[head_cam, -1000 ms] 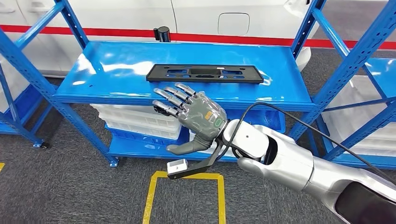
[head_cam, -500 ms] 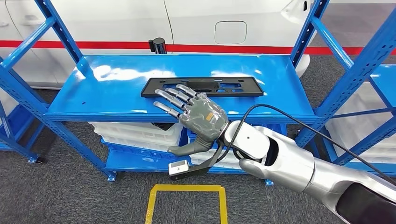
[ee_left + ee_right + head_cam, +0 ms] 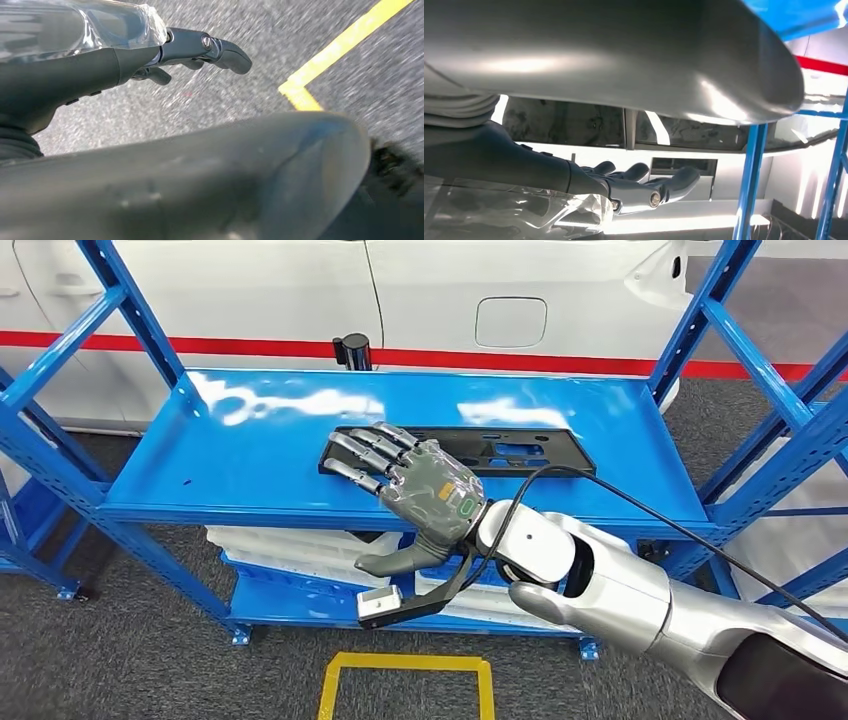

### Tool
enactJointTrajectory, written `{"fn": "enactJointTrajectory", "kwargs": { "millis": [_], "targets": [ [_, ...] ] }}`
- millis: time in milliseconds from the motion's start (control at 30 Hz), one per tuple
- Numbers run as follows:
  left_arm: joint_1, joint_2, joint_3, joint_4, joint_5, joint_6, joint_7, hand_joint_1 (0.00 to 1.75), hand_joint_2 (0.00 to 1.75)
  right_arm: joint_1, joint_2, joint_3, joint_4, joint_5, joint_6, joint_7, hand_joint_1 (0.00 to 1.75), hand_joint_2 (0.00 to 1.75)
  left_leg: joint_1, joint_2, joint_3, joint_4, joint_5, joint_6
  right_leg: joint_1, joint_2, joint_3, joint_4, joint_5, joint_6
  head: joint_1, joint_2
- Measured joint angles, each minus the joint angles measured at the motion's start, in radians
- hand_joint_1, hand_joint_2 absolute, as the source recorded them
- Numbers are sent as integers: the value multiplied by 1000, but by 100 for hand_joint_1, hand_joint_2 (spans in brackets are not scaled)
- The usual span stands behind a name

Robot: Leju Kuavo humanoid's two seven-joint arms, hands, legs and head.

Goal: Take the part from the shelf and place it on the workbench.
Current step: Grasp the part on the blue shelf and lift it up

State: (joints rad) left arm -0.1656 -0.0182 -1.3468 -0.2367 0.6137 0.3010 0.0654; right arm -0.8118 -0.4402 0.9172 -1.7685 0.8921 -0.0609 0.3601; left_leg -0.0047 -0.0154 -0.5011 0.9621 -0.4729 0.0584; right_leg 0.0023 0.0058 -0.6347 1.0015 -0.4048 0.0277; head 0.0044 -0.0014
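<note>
The left hand (image 3: 200, 50) appears in its wrist view above grey speckled floor (image 3: 210, 105), beside a strip of yellow tape (image 3: 320, 65). Its dark fingers (image 3: 225, 52) curve forward with nothing visible in them, but too little of the hand shows to tell whether it is open or closed.

In the head view, a blue shelf (image 3: 250, 450) stands in front of a white car body with a red stripe (image 3: 200, 345). A short black post (image 3: 352, 350) rises behind the shelf's back edge. White bins (image 3: 290, 545) sit on the level below.

Over the middle of the shelf, the right hand (image 3: 415, 485) reaches in from the lower right, back of the hand up, fingers (image 3: 360, 455) straight and spread apart, thumb hanging down below the shelf's front edge. It holds nothing. The fingertips lie over the left end of the part (image 3: 510, 452), a flat black plate with cut-outs that lies lengthwise on the shelf surface; whether they touch it is not clear. The rest of the plate extends to the right, past the hand.

A black cable (image 3: 640, 510) loops over the silver right arm (image 3: 620, 590). On the floor below lies a yellow taped rectangle (image 3: 400, 665).
</note>
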Motion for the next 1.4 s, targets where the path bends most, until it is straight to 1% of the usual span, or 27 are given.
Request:
{"fn": "enactJointTrajectory", "kwargs": {
  "millis": [33, 67, 167, 200, 267, 300, 333, 367, 400, 467, 533, 667, 700, 767, 800, 833, 867, 900, 933, 1000, 1033, 1167, 1200, 1267, 1333, 1367, 1400],
  "targets": [
    [-1, 0, -1, 0, -1, -2, -4, 0, 0, 0, 0, 0, 0, 1, 1, 0, 0, 0, -1, -1, 2, 1, -4, -5, 3, -1, 2, -18, 10, -5, 0, 0],
    [-2, -1, -1, 0, -2, -4, -7, 0, 0, 0, 0, 1, 0, 2, 1, 0, 0, 0, -2, -1, 5, 3, -6, -9, 4, -1, 3, -20, 4, -9, -1, 0],
    [-4, 0, -2, 0, -4, -5, -11, 0, 0, -3, 0, 0, 0, 6, 1, -1, 0, 0, -1, 0, -7, 40, -30, -25, -4, -2, 16, -26, 6, -21, -1, 0],
    [-5, 0, -2, 0, -4, -4, -12, 0, 0, -4, 0, 0, 0, 6, 1, -1, 0, 0, 1, 1, -31, 85, -52, -32, -7, -2, 20, -27, 4, -24, -2, 0],
    [-6, 0, -2, 0, -5, -4, -12, 0, 0, -3, 0, 1, 0, 6, 2, -1, 0, 0, 7, 3, -110, 217, -101, -43, -8, -1, 23, -27, -2, -29, -2, 0],
    [-5, 0, -2, 0, -5, -4, -12, 0, 0, -2, 0, 2, 0, 6, 3, -2, 0, 0, 9, 4, -146, 267, -112, -46, -7, 0, 24, -27, -4, -30, -2, 0],
    [-4, 0, -2, 0, -6, -5, -12, 0, 0, 0, 0, 4, 0, 6, 4, -2, 0, 0, 9, 5, -168, 285, -105, -48, -7, 1, 27, -27, -7, -30, -2, 0],
    [-3, 0, -2, 0, -8, -5, -12, 0, 0, 2, 0, 5, 0, 6, 6, -2, 0, 0, 10, 5, -172, 264, -80, -47, -7, 2, 31, -27, -11, -30, -2, 0],
    [-3, 0, -3, 0, -9, -5, -12, 0, 0, 2, 0, 6, 0, 6, 7, -2, 0, 0, 10, 5, -158, 208, -39, -44, -7, 3, 36, -27, -14, -28, -2, 0],
    [-5, 0, -3, 0, -11, -5, -12, 0, 0, 3, 0, 7, 0, 7, 9, -3, 0, 87, 5, 7, -113, 68, 35, -34, -6, 4, 45, -27, -20, -24, -2, 0],
    [-6, 0, -3, 0, -13, -5, -12, 0, 0, 4, 0, 7, 0, 7, 12, -4, 0, 175, -3, 8, -91, 0, 59, -24, -7, 3, 46, -28, -24, -16, -1, 0],
    [-5, -1, -4, 0, -19, -7, -11, 0, 0, 9, 1, 9, 2, 9, 22, -8, 0, 175, 2, 8, -74, -17, 75, -8, -5, 2, 43, -14, -43, 3, 0, 0],
    [-7, -1, -4, 0, -21, -7, -11, 0, 0, 9, 1, 11, 5, 10, 25, -9, 0, 175, 5, 8, -69, -23, 78, -5, -5, 2, 26, 27, -68, 8, 0, 0],
    [-11, -1, -4, 0, -25, -11, -9, 0, 0, 11, 3, 18, 18, 9, 34, -15, 0, 175, 8, 7, -64, -26, 77, -1, -9, 1, -38, 160, -131, 14, 2, 0],
    [-12, -1, -4, 0, -28, -14, -7, 0, 0, 13, 4, 23, 28, 9, 38, -18, 0, 175, 8, 7, -62, -26, 75, 0, -12, 1, -73, 226, -153, 17, 2, 0],
    [-13, -2, -4, 0, -32, -17, -5, 0, 0, 15, 7, 27, 38, 8, 42, -21, 0, 175, 10, 7, -61, -26, 74, -1, -15, 1, -94, 259, -156, 21, 2, 0],
    [-13, -2, -4, 0, -35, -19, -3, 0, 0, 15, 10, 31, 49, 7, 45, -23, 0, 175, 12, 6, -59, -25, 71, -3, -19, 0, -95, 253, -139, 24, 2, 0],
    [-14, -2, -4, 0, -38, -21, -2, 0, 0, 14, 16, 34, 60, 6, 49, -26, 0, 175, 15, 5, -55, -25, 68, -7, -23, 0, -74, 203, -104, 27, 2, 0],
    [-16, -3, -4, 0, -41, -22, -2, 0, 0, 11, 22, 37, 72, 4, 52, -29, 0, 175, 17, 4, -51, -23, 64, -12, -27, -1, -38, 128, -63, 30, 2, 0],
    [-23, -3, -4, 0, -46, -24, -1, 0, 0, 3, 36, 44, 98, 0, 60, -33, 0, 175, 17, 2, -48, -18, 56, -24, -33, 0, 21, 4, -17, 32, 1, 0],
    [-27, -4, -5, 0, -49, -25, -1, 0, 0, 0, 45, 49, 112, -2, 64, -36, 0, 175, 15, 1, -50, -16, 54, -29, -33, 1, 32, -21, -13, 30, 1, 0],
    [-36, -6, -9, 0, -59, -34, 2, 0, 0, -18, 88, 70, 199, -9, 87, -39, 0, 175, 17, 1, -63, 5, 35, -47, -29, 2, 32, -27, -15, 4, 0, 0],
    [-38, -7, -10, 0, -60, -37, 3, 0, 0, -25, 99, 75, 220, -11, 92, -39, 0, 175, 18, 3, -81, 45, 14, -51, -29, 1, 33, -28, -14, -1, 0, 0],
    [-41, -10, -12, 0, -64, -40, 4, 0, 0, -34, 117, 84, 260, -15, 98, -38, 0, 175, 18, 6, -149, 183, -48, -57, -26, 0, 33, -28, -16, -8, 0, 0],
    [-40, -12, -15, 0, -68, -43, 6, 0, 0, -38, 131, 94, 304, -20, 100, -37, 0, 175, 18, 6, -213, 298, -80, -56, -20, -1, 34, -28, -18, -12, 0, 0],
    [-39, -14, -17, 0, -70, -45, 7, 0, 0, -39, 137, 99, 326, -22, 100, -37, 0, 175, 17, 6, -221, 303, -70, -53, -16, 0, 35, -28, -19, -14, 0, 0],
    [-38, -14, -19, 0, -71, -46, 8, 0, 0, -41, 144, 103, 348, -24, 100, -36, 0, 175, 15, 6, -208, 264, -41, -47, -13, 0, 37, -28, -20, -15, 0, 0]
  ]
}}
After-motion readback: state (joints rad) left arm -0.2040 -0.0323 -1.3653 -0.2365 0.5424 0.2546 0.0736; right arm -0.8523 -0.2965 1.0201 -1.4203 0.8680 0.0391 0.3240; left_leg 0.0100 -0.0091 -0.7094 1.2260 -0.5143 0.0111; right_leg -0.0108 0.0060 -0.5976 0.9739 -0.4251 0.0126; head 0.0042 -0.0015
